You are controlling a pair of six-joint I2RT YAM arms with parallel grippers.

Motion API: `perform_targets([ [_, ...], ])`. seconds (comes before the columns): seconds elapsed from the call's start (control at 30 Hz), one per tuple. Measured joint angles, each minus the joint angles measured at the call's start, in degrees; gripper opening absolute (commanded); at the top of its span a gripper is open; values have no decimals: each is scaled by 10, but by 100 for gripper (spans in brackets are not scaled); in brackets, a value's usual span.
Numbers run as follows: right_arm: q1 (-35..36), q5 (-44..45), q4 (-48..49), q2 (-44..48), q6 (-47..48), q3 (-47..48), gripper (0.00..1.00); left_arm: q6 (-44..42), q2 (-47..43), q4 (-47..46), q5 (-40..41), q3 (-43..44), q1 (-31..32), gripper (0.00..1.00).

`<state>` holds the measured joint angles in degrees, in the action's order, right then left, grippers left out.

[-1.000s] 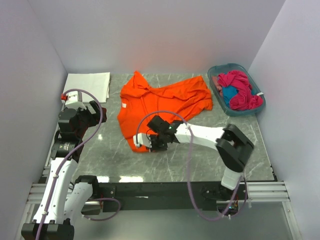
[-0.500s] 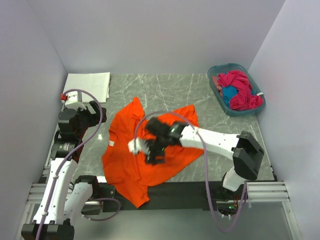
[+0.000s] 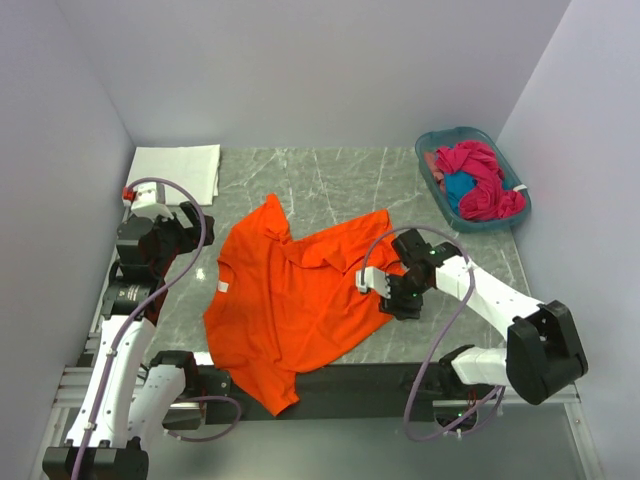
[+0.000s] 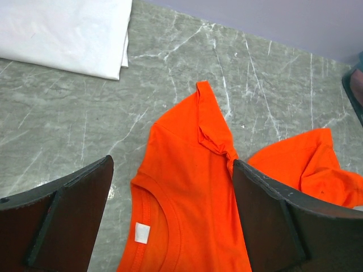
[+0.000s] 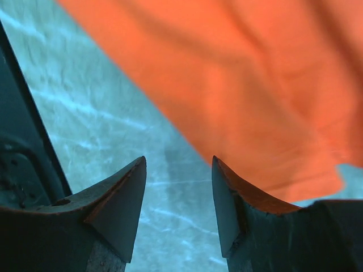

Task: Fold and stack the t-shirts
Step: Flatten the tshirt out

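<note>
Since a second ago the orange t-shirt [image 3: 290,300] slid from 12 o'clock toward 6, its hem now drooping over the surface's [image 3: 330,190] near edge. We see the right end effector [image 5: 178,161] released at the shirt's 3 o'clock edge, and the left end effector [image 4: 173,161] spread wide at 9.

orange t-shirt [image 3: 290,310] spread (hem overhanging), basket [image 3: 434,185] beyond

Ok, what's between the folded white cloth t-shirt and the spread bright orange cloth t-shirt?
Only bare grey marble tabletop between the folded white t-shirt and the bright orange t-shirt; the left wrist view shows it best, the top view too.
</note>
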<state>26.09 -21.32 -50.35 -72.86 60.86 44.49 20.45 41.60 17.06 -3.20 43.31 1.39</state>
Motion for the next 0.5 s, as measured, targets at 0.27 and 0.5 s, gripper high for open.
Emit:
perform_targets([
  [0.27, 0, 58, 50, -27, -3, -39, 52, 2, 2, 0, 0, 0, 0, 92],
  [0.5, 0, 65, 92, -76, -24, -33, 29, 2, 3, 0, 0, 0, 0, 92],
])
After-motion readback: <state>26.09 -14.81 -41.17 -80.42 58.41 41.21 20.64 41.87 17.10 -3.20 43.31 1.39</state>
